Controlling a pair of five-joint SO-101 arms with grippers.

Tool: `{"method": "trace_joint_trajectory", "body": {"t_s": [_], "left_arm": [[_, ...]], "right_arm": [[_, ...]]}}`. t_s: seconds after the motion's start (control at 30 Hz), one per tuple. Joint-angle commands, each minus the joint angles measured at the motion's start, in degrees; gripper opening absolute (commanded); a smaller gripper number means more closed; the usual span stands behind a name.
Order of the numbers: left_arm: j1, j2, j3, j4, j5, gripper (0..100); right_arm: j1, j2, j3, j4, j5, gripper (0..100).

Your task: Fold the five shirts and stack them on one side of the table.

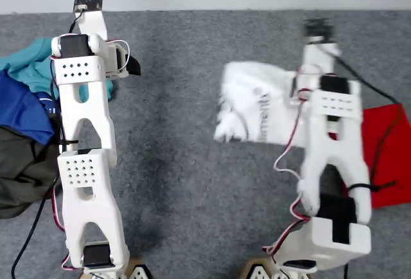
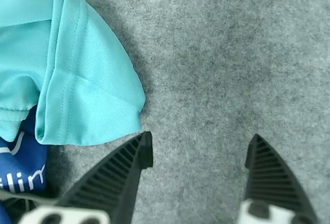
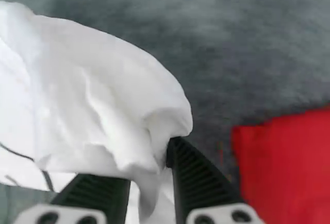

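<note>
While the right hand (image 3: 152, 162) pinches a bunched fold of the white shirt (image 3: 87, 95), seemingly raised off the table (image 2: 232, 53), the red shirt (image 3: 283, 167) lies just beside that white shirt. Well apart from it, the left hand (image 2: 198, 144) hangs spread, with the teal shirt (image 2: 77, 74) beside one finger.

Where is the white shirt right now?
In the high view, the white shirt is held over the table, right of centre, pinched in the right gripper, with the red shirt beside it at the right edge.

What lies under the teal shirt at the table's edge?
A blue shirt shows beneath the teal shirt, on the grey table. How far it extends underneath is covered.
</note>
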Motion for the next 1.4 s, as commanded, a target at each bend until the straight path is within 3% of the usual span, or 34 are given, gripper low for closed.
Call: {"method": "trace_joint_trajectory", "body": {"t_s": [0.0,0.23,0.43,0.73,1.03,1.17,1.23,1.37], "left_arm": [[0.2,-1.6,0.0,1.1,0.6,29],[2.3,-1.6,4.5,1.1,0.6,29],[3.3,-1.6,4.4,1.1,0.4,29],[3.4,-1.6,4.4,1.1,0.4,29],[3.6,-1.6,4.6,1.1,0.4,29],[3.6,-1.6,4.6,1.1,0.4,29],[3.6,-1.6,4.7,1.1,0.4,29],[3.6,-1.6,4.7,1.1,0.4,29]], "right_arm": [[8.1,-0.9,-4.6,0.6,-6.7,0.9],[23.3,-1.0,-10.0,10.4,-8.4,0.9],[30.7,-0.5,-11.6,17.4,-8.4,0.9],[39.6,0.0,-4.7,16.2,-8.4,0.9],[47.7,0.0,7.8,6.0,-8.7,0.9],[48.0,-0.5,8.0,7.0,-3.7,1.7],[47.9,-0.7,4.0,11.2,-0.9,5.6],[48.5,-0.7,-8.6,24.2,0.5,24.3]]}}
